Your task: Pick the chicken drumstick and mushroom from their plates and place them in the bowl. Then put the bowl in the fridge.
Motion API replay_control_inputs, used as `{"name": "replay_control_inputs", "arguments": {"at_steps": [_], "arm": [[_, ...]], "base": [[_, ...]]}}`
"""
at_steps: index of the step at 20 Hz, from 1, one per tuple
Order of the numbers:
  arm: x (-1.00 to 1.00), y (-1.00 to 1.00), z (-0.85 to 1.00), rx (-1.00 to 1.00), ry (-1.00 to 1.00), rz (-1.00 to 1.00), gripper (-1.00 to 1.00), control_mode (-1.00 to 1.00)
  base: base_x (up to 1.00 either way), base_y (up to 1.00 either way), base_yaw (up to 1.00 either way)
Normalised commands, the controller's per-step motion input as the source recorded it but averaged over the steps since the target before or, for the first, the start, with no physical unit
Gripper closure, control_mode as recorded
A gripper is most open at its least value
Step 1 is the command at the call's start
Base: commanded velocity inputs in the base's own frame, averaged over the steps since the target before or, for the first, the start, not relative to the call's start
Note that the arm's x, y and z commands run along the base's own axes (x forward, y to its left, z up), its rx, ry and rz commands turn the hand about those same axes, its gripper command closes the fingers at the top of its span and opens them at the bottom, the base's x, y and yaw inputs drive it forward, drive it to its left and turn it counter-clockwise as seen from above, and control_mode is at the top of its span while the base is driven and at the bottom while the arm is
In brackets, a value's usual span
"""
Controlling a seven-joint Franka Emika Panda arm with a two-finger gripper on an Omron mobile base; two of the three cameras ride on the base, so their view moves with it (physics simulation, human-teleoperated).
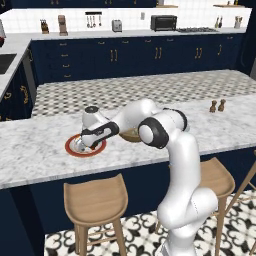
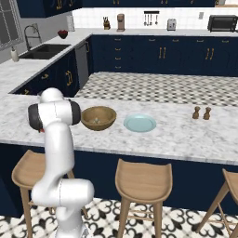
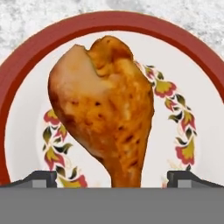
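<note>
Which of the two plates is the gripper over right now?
The red-rimmed plate holding the chicken drumstick; the pale blue plate sits bare past the bowl.

Orange-brown chicken drumstick, red-rimmed floral plate

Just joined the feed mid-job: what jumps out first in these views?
The chicken drumstick lies on the red-rimmed plate, thick end away from the camera, bone end between the open hand's fingertips. From the left base camera, the arm bends low over that plate on the marble counter. To the right sit the wooden bowl and an empty pale blue plate.
</note>
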Motion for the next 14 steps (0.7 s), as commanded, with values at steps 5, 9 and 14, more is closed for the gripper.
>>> {"name": "replay_control_inputs", "arguments": {"at_steps": [5,9,14], "arm": [[0.03,-0.02,-0.33,0.0,0.0,0.0,-1.0,-1.0],[0.31,-0.01,-0.27,0.0,0.0,0.0,1.0,-1.0],[0.08,-0.02,-0.09,0.0,0.0,-0.02,1.0,-1.0]], "base": [[0.0,0.0,0.0],[0.0,0.0,0.0],[0.0,0.0,0.0]]}}
